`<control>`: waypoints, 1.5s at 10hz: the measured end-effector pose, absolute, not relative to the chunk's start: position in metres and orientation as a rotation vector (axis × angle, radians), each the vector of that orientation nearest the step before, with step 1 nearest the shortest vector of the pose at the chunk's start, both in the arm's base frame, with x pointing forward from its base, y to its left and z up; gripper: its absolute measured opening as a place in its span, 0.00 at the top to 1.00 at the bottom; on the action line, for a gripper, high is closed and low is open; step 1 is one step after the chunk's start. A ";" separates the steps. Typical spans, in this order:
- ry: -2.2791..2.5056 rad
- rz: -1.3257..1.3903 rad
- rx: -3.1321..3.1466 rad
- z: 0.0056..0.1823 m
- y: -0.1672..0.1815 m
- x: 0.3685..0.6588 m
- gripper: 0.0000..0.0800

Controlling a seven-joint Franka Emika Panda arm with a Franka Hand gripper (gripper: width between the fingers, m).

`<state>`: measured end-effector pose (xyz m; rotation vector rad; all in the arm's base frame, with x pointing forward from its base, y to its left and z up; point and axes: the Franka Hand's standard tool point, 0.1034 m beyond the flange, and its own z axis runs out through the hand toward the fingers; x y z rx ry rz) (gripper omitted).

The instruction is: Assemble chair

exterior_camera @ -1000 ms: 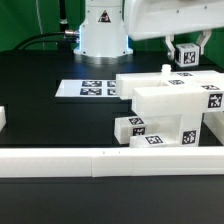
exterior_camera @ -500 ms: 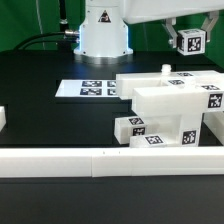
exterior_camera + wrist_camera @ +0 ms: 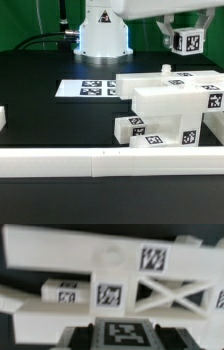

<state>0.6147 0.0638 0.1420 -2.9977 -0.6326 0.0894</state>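
The gripper [image 3: 186, 37] is closed on a small tagged cube [image 3: 187, 43], held in the air above the part-built chair [image 3: 170, 100] on the table [image 3: 50, 120]. Light, rigid, glossy plastic, likely slippery; its flat opposite faces suit the grip, though contact looks blurred

- The black counter [image 3: 50, 120] carries everything; its surface is matte and dark.
- The marker board [image 3: 92, 89] lies flat toward the far edge, just before the robot base [image 3: 103, 40].
- The partly built chair [image 3: 175, 100] stands toward the edge at the exterior view's right.
- The chair's tagged legs point toward the exterior view's left.
- A low white border wall [image 3: 100, 160] runs along the near edge.
- A white piece [image 3: 3, 120] sits at the edge on the exterior view's left, cut off by the frame.
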 end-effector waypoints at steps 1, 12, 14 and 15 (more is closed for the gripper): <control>-0.624 0.081 -3.002 0.142 0.064 0.616 0.64; -0.716 0.104 -3.004 0.124 0.065 0.617 0.64; -0.720 0.101 -3.005 0.124 0.066 0.621 0.64; -0.717 0.100 -3.005 0.123 0.064 0.621 0.64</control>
